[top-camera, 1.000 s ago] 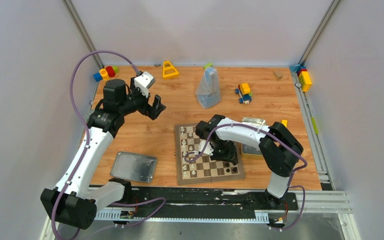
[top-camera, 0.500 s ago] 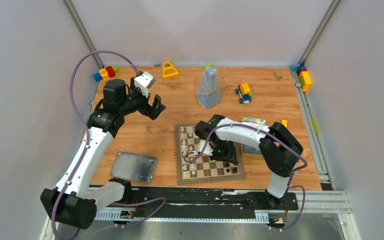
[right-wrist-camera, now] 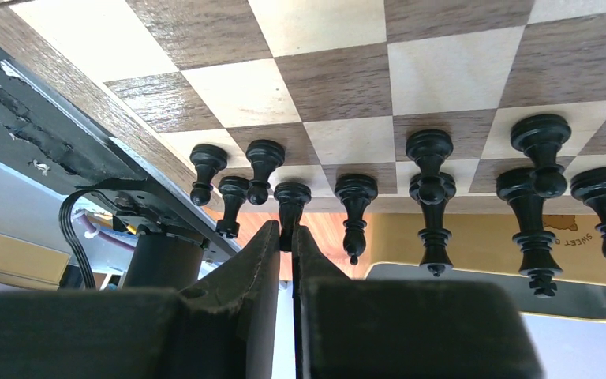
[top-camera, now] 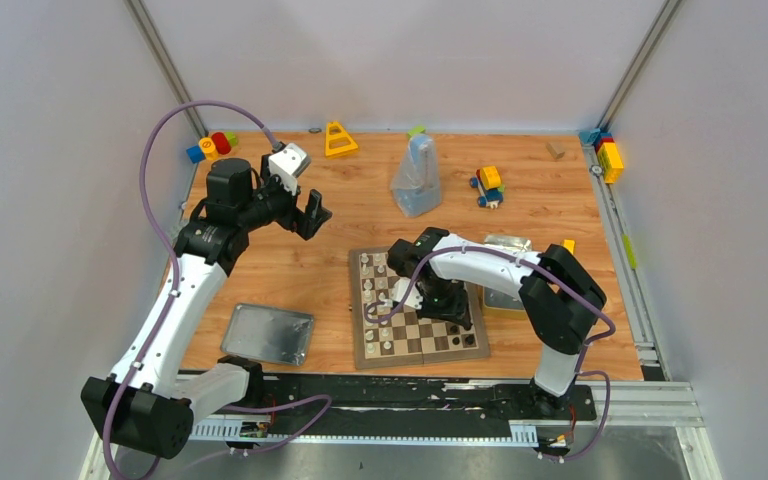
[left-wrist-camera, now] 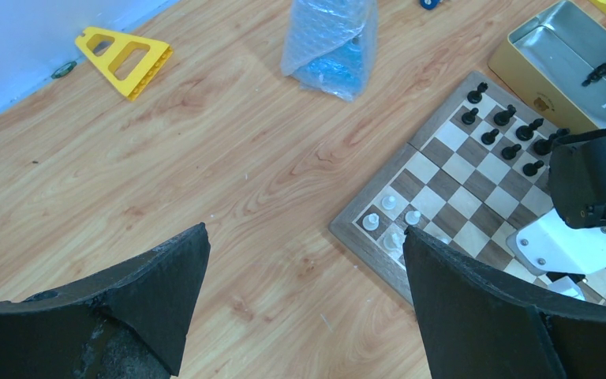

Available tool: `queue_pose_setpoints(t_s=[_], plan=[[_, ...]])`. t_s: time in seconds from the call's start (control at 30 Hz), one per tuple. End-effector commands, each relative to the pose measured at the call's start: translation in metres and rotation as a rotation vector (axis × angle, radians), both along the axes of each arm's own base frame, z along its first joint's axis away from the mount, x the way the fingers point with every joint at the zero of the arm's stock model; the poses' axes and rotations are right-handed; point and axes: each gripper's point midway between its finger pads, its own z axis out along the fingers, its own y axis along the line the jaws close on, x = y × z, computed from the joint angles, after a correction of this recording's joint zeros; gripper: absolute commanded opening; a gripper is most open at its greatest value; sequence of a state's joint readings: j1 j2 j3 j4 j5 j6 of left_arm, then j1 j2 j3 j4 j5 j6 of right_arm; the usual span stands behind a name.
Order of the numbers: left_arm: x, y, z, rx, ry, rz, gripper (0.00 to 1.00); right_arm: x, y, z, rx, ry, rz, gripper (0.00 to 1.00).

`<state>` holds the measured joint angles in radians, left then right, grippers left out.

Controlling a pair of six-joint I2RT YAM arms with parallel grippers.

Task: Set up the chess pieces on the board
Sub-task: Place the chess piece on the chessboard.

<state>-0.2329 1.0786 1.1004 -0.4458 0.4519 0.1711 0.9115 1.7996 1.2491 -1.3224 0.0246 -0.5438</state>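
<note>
The board [top-camera: 430,336] lies at the table's front centre. White chess pieces [top-camera: 370,275] stand along its left side, black pieces [left-wrist-camera: 513,130] along its right side. My right gripper [top-camera: 448,298] is low over the board's right part. In the right wrist view its fingers [right-wrist-camera: 286,229] are shut on the top of a black piece [right-wrist-camera: 290,197], which stands in line with the row of black pieces [right-wrist-camera: 430,178] at the board's [right-wrist-camera: 339,79] edge. My left gripper [top-camera: 312,213] is open and empty, raised above bare table left of the board [left-wrist-camera: 458,181]; it also shows in the left wrist view [left-wrist-camera: 304,233].
A yellow and silver tin [top-camera: 505,272] lies right of the board with one black piece in it [left-wrist-camera: 597,75]. Its silver lid [top-camera: 268,333] lies front left. A bubble-wrap bag [top-camera: 417,178], a yellow triangle [top-camera: 339,139] and toy blocks [top-camera: 488,186] are at the back.
My right gripper has shifted slightly to the left over the board's right part. The left arm has not moved.
</note>
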Motion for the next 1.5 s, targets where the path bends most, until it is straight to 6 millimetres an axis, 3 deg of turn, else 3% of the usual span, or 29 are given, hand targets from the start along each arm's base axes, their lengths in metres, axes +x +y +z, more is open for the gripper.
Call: queue_pose_setpoints(t_s=[0.0, 0.57, 1.03, 1.27, 1.47], plan=[[-0.001, 0.002, 0.017, -0.002, -0.063, -0.01, 1.0, 0.003, 0.011, 0.006, 0.027, -0.015, -0.003, 0.05], [-0.001, 0.002, 0.016, -0.001, -0.062, -0.01, 1.0, 0.002, 0.008, -0.001, 0.014, -0.012, 0.004, 0.09], [-0.001, 0.001, 0.016, 0.0, -0.065, -0.014, 1.0, 0.001, 0.005, -0.004, 0.006, -0.015, 0.004, 0.18], [-0.001, 0.002, 0.015, 0.003, -0.064, -0.012, 1.0, 0.003, 0.008, 0.001, 0.023, -0.029, 0.001, 0.22], [-0.001, 0.002, 0.014, 0.003, -0.064, -0.012, 1.0, 0.008, 0.017, 0.017, 0.081, -0.064, -0.004, 0.28]])
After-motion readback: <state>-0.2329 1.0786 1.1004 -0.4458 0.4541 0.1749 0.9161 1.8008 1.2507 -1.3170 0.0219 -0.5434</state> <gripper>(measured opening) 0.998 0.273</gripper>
